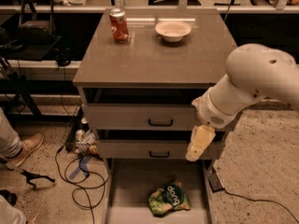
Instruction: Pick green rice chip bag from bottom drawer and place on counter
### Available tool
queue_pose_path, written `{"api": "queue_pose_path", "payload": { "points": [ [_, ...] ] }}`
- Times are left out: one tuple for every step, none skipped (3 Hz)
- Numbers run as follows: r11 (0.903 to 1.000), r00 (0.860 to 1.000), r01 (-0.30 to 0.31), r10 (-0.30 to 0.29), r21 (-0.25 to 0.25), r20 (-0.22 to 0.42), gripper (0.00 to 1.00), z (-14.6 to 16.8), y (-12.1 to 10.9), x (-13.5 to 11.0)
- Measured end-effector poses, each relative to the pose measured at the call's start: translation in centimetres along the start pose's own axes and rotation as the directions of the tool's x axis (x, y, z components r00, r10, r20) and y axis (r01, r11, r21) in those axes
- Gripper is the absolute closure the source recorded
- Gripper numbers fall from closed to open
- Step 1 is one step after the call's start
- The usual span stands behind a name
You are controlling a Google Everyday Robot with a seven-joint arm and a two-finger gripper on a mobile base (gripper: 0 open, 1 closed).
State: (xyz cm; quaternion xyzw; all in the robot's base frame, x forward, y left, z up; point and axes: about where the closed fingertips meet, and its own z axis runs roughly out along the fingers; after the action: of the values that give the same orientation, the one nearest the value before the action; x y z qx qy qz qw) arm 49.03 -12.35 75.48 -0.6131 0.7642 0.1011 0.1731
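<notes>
The green rice chip bag (169,198) lies on the floor of the open bottom drawer (128,185), a little right of its middle. My gripper (197,146) points down in front of the right end of the middle drawer, above the bag and to its right, and touches nothing. The white arm (247,85) reaches in from the right. The counter (154,57) is the cabinet's flat grey-brown top.
A red soda can (119,25) and a white bowl (173,30) stand at the back of the counter. The two upper drawers (140,116) stand slightly open. Cables (79,181) and a person's shoe (25,148) are on the floor at the left.
</notes>
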Motion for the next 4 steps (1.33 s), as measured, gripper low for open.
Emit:
{"api": "queue_pose_path", "payload": {
  "points": [
    [0.9951,0.989,-0.099,0.097,-0.007,-0.115,0.0,8.0,0.6,7.1],
    [0.9844,0.975,-0.171,0.163,-0.041,-0.153,0.0,14.6,1.5,11.7],
    [0.964,0.96,-0.251,0.236,-0.088,-0.154,0.0,21.9,2.1,14.5],
    [0.9489,0.953,-0.279,0.254,-0.148,-0.163,0.0,25.2,3.9,15.8]
  ]
}}
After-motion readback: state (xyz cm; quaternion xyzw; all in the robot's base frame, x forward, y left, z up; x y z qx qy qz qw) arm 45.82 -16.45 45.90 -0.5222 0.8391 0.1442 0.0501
